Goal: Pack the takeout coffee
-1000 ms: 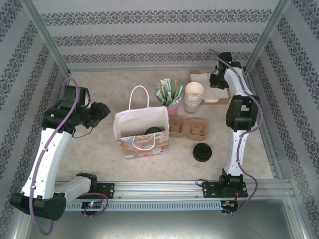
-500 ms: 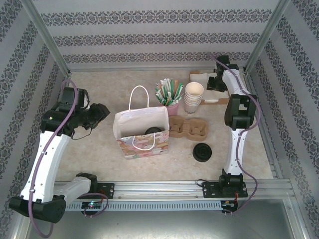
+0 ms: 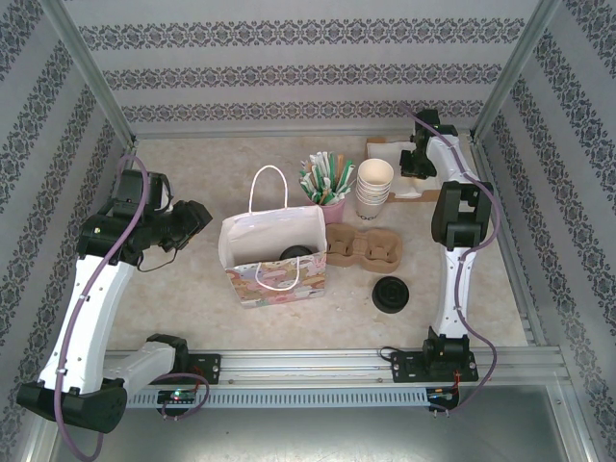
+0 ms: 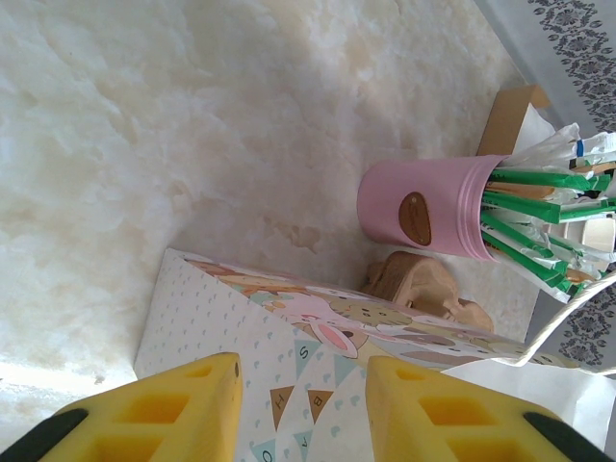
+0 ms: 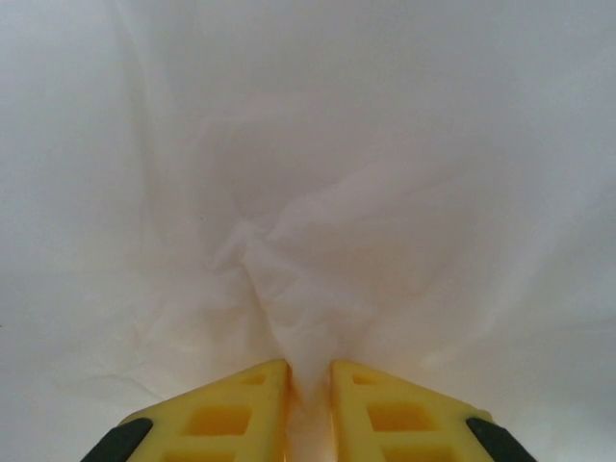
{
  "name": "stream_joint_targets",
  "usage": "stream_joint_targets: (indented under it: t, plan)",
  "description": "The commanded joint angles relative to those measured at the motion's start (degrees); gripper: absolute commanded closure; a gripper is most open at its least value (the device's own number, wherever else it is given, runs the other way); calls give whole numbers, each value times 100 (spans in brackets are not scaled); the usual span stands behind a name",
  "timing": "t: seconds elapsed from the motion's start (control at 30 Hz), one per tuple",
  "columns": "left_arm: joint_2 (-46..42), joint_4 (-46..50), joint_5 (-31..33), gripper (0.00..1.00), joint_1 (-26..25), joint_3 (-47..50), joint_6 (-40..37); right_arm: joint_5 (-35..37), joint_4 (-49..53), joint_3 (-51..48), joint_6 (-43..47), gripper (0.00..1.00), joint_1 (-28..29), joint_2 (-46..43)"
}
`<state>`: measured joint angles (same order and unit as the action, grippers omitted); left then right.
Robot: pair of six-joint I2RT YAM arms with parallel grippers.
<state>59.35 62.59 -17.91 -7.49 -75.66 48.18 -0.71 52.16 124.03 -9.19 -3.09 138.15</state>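
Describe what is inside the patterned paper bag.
Inside the paper bag, a dark rounded object shows against the white lining. The front wall covers its lower part and the bag's floor, so what it is cannot be told.

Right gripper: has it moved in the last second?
Yes, slightly. In the top view the right gripper has lowered toward the white paper beside the stack of paper cups, which stayed put. It is pinching white paper.

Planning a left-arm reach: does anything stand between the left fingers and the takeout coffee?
Yes. The gift bag stands upright directly between the left fingers and the takeout coffee, which sits to the bag's right.
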Motion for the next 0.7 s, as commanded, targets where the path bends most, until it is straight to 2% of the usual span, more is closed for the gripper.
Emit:
stream_joint_targets:
  t: [0.0,0.17,0.4,0.67]
  plan:
    - [-77,-23,-32,61,-3,66,-74,199,192,158,23,84,81,-413]
    - [-72,-93,-103,61,-7,93,-70,169,155,96,71,100,66,-841]
    - [-114,-210,-195,60,-7,116,-118,53,121,-55,18,100,80,-1612]
    - [-149,-843,-858,50,-5,347,-197,237,-177,-388,152,100,418,-3183]
